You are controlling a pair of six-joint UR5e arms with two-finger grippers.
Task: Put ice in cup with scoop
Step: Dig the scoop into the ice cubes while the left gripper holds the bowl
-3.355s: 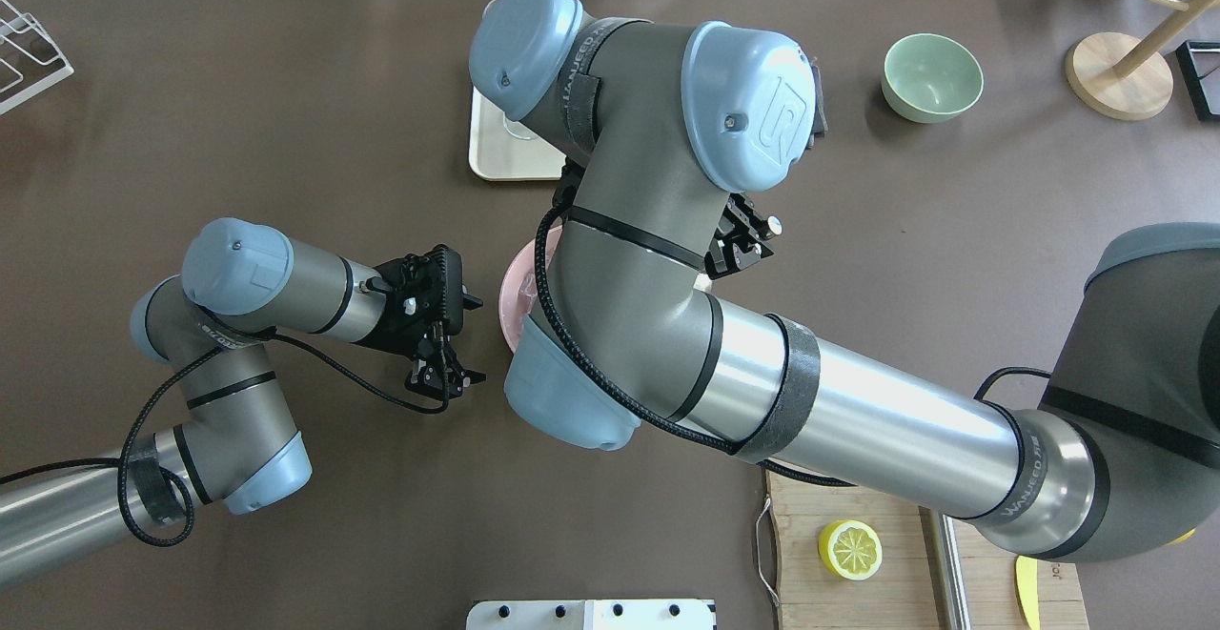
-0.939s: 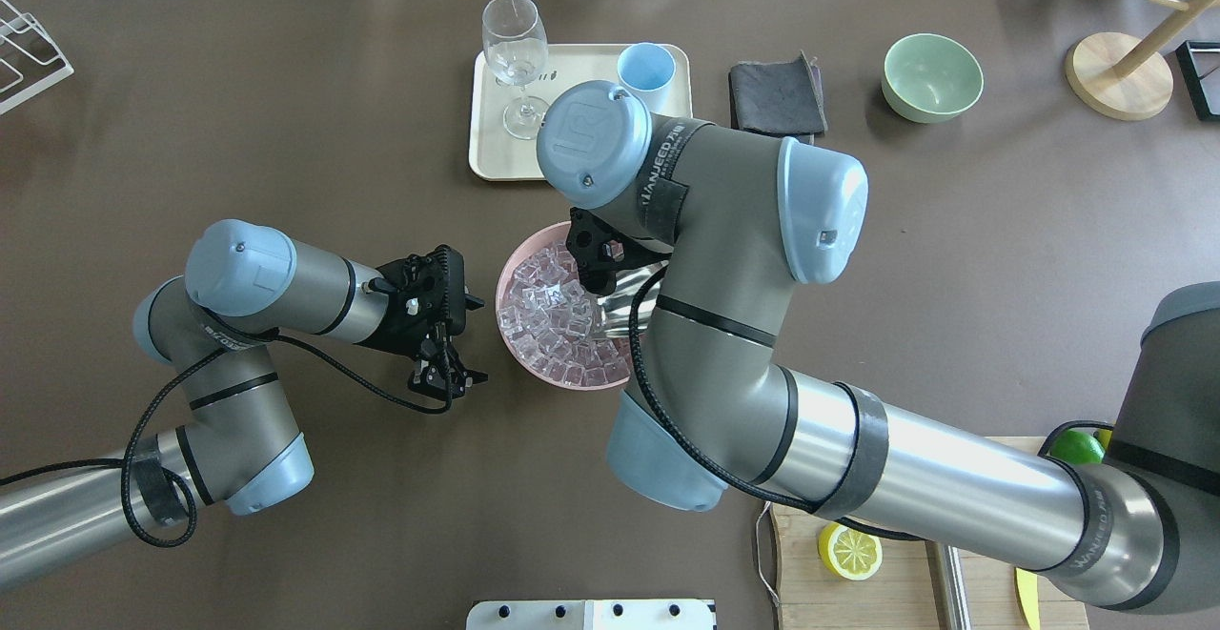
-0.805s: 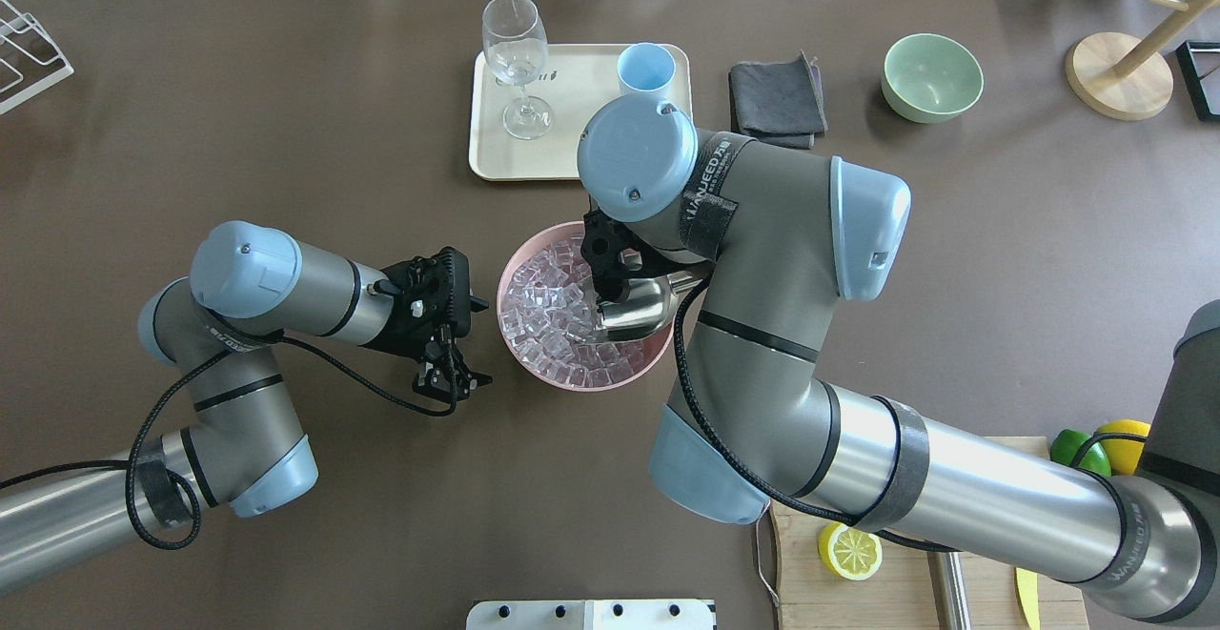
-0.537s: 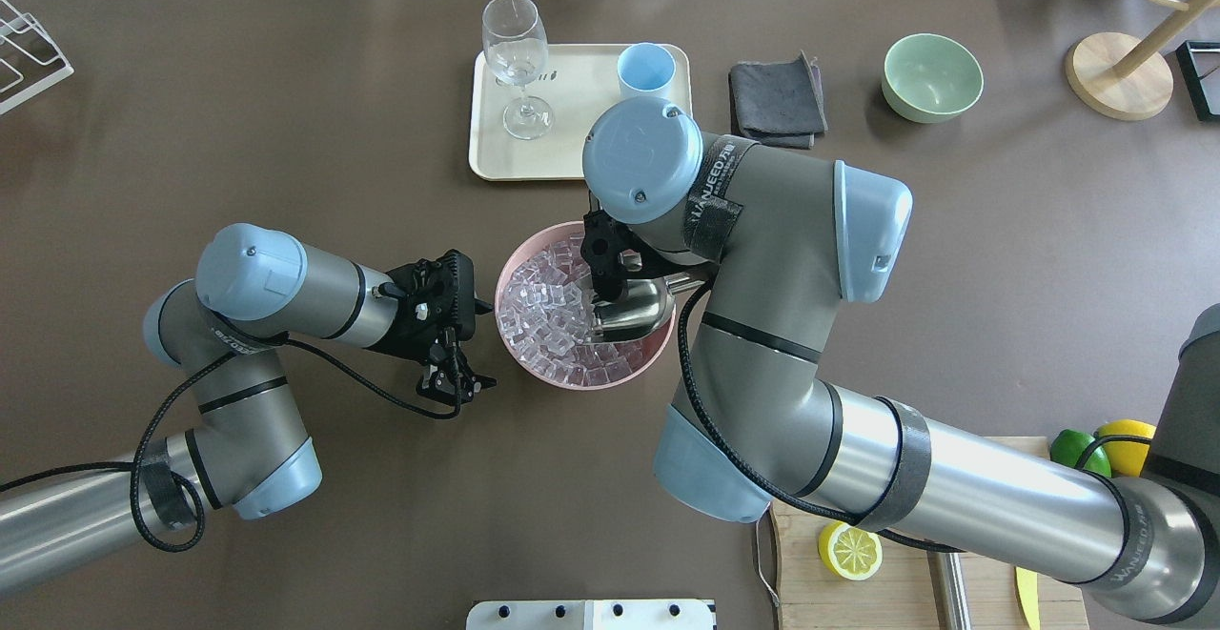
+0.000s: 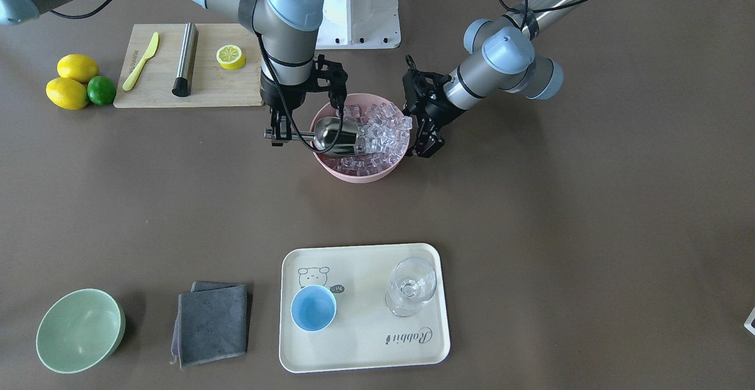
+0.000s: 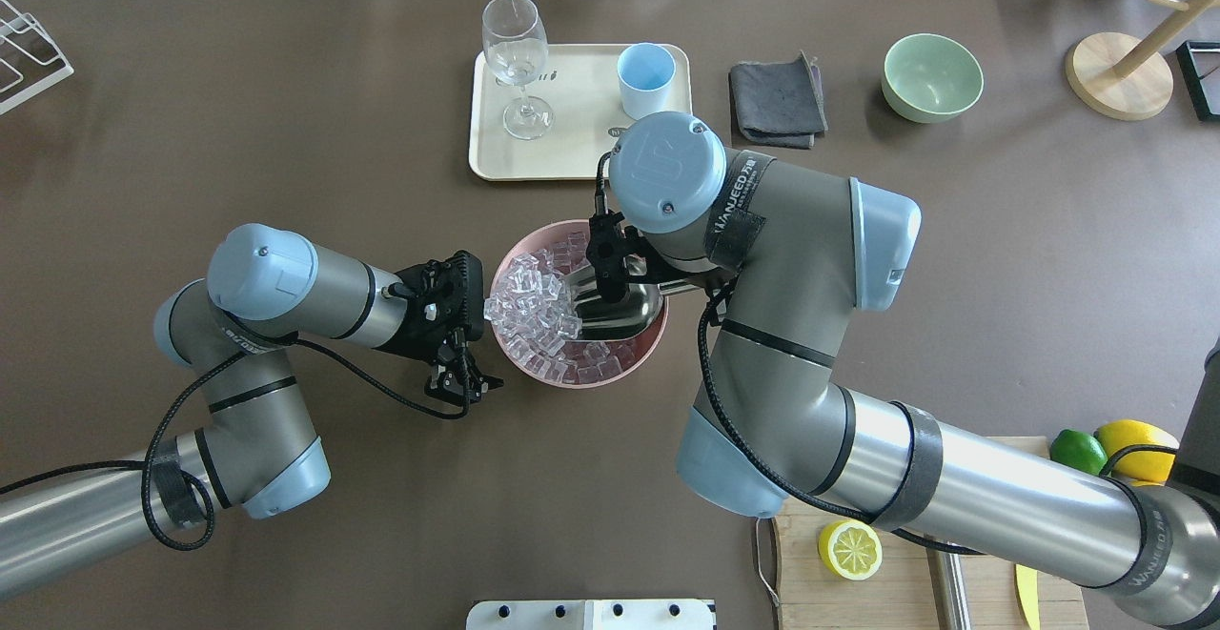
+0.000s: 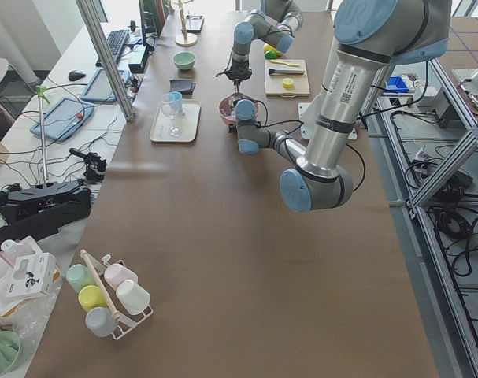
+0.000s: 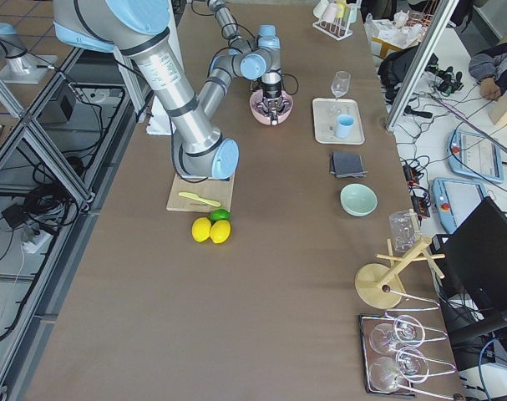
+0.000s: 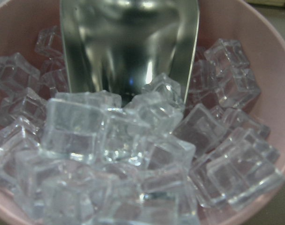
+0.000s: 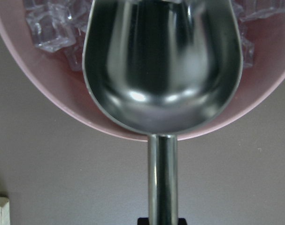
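Right tool [image 5: 278, 135] is clenching the scoop [image 5: 337, 136] by its handle. The trough is lying inside the pink bowl [image 5: 354, 176], with its mouth sitting against the ice [image 5: 386, 130]. Ice is sitting heaped on the bowl side away from the handle, and the trough is looking empty in the right wrist view. Left tool [image 5: 424, 147] is hanging released, gripping nothing, just beside the bowl rim. Cup [image 5: 313, 307] is standing upright on the tray [image 5: 365, 351] near the stemmed glass [image 5: 411, 287], well apart from the bowl on the bench [image 5: 531, 213].
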